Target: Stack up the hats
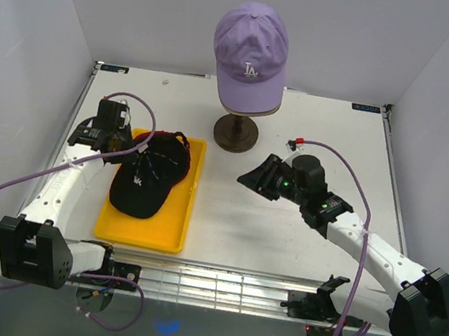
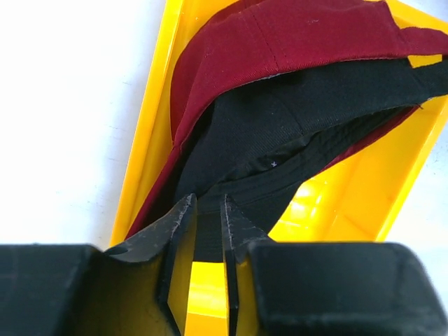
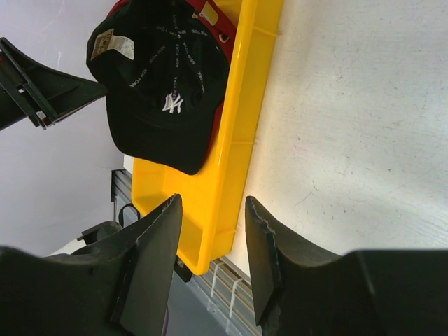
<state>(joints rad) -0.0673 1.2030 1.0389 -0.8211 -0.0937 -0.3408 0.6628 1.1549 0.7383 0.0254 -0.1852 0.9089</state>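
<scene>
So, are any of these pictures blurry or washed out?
Top view: evenly lit and sharp. Left wrist view: the table is washed out white, with glare on the yellow tray beside the black cap. Right wrist view: the right end effector is dark and soft-edged.

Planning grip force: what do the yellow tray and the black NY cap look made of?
Yellow tray: likely hard plastic, glossy, with moulded rim and reflections.
Black NY cap: woven fabric, matte, with soft folds, stitching and embroidered logo.
</scene>
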